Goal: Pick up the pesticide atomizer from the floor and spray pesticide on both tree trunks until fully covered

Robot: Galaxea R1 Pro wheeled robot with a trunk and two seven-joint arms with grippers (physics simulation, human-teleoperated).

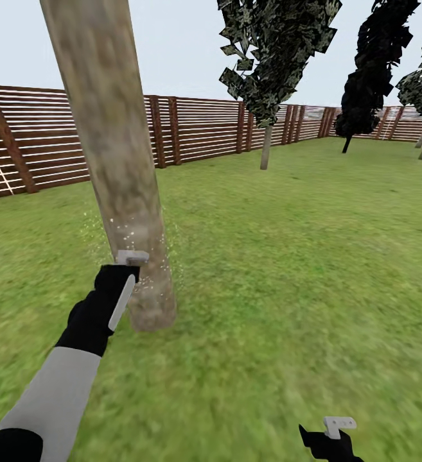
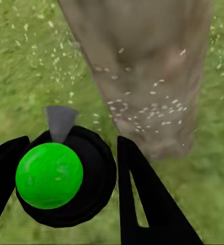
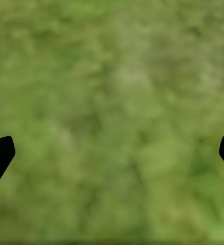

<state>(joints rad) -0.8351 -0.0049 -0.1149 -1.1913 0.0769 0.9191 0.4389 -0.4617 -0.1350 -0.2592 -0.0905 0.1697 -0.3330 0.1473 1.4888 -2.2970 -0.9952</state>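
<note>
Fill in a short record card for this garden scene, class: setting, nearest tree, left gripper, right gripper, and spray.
Setting: grass lawn bounded by a brown slatted fence
Nearest tree: thick mottled trunk, leaning in the head view
Left gripper: shut on the pesticide atomizer, nozzle toward the trunk's base
Right gripper: open, fingers wide apart over bare grass
Spray: pale specks on the lower trunk and around it

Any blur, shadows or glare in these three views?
Head view: flat light, no cast shadows or glare, trunk texture smeared. Left wrist view: atomizer sharp, grass soft. Right wrist view: grass wholly blurred.
</note>
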